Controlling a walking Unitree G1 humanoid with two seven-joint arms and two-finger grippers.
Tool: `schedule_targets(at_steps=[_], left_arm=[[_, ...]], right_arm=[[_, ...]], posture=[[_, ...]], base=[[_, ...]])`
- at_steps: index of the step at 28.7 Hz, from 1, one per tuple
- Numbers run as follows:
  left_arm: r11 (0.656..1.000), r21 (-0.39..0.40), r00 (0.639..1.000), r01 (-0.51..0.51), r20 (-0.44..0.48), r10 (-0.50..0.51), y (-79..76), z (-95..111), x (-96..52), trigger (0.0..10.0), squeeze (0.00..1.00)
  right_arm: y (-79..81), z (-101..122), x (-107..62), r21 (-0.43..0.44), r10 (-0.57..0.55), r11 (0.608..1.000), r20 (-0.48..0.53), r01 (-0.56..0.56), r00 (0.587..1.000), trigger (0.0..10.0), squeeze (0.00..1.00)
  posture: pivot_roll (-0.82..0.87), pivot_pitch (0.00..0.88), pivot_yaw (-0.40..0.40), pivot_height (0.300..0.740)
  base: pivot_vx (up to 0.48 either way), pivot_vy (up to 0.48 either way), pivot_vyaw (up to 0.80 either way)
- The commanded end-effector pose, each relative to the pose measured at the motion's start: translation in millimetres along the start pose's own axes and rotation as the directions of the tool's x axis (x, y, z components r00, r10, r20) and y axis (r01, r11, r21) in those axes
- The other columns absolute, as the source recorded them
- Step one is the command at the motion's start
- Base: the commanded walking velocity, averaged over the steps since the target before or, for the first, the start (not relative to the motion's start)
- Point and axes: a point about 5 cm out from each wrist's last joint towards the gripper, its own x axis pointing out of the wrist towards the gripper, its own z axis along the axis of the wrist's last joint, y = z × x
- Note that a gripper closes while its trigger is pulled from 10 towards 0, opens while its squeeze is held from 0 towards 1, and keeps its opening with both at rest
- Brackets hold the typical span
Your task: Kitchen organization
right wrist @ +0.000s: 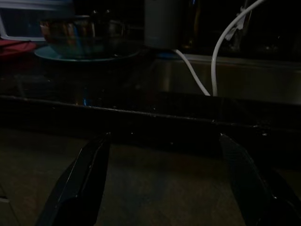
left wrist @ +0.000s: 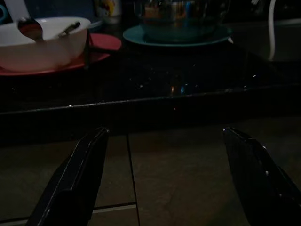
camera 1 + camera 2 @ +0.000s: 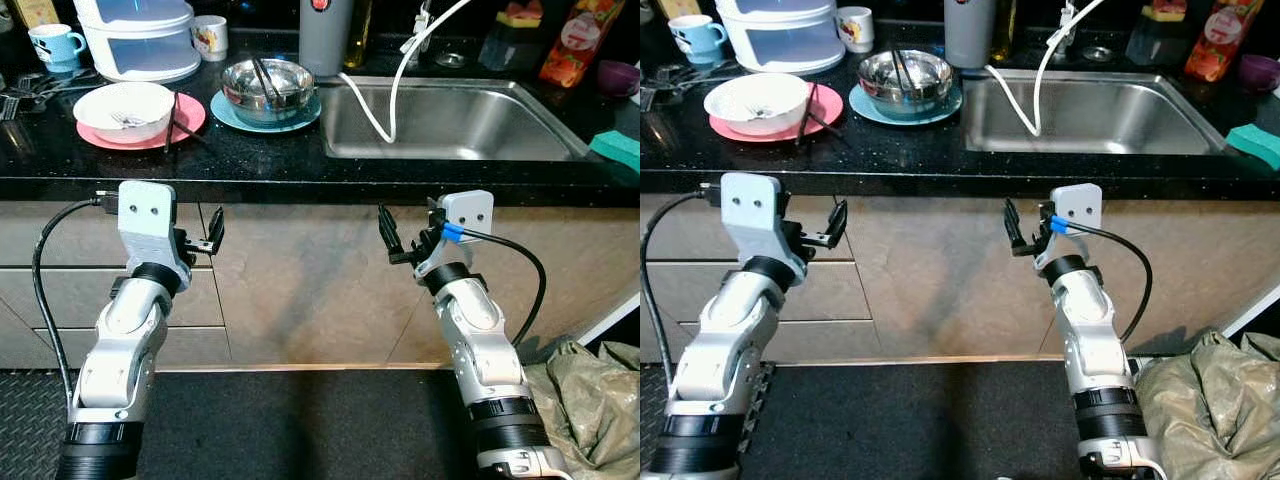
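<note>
Two silver arms raised forward side by side, forearms angled upward, wrists level with each other and well apart. Left gripper of two long black fingers (image 3: pixel 213 237) spread wide, holding nothing. Right gripper of two long black fingers (image 3: pixel 390 236) likewise spread and empty, fingertips pointing forward.

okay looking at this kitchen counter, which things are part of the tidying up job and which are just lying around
Job:
white bowl on pink plate
steel bowl on teal plate
blue mug
sink

Lying about:
green sponge
crumpled bag on the floor
white hose
</note>
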Motion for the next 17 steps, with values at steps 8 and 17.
schedule_targets(at_steps=[8,17], left_arm=[[1.000,0.021,1.000,-0.007,-0.022,0.008,1.7,-4.0,-1.7,10.0,0.00],[1.000,0.019,0.998,-0.023,0.051,0.022,4.1,11.8,4.1,10.0,0.00]], right_arm=[[-1.1,-2.8,-2.3,0.001,-0.008,1.000,-0.012,0.008,1.000,10.0,0.00],[-4.1,10.8,2.5,0.005,-0.025,1.000,0.067,0.025,0.997,10.0,0.00]], posture=[[0.02,0.092,-0.043,0.740],[0.02,0.090,-0.041,0.740]], base=[[0.000,0.000,0.00],[0.000,0.000,0.00]])
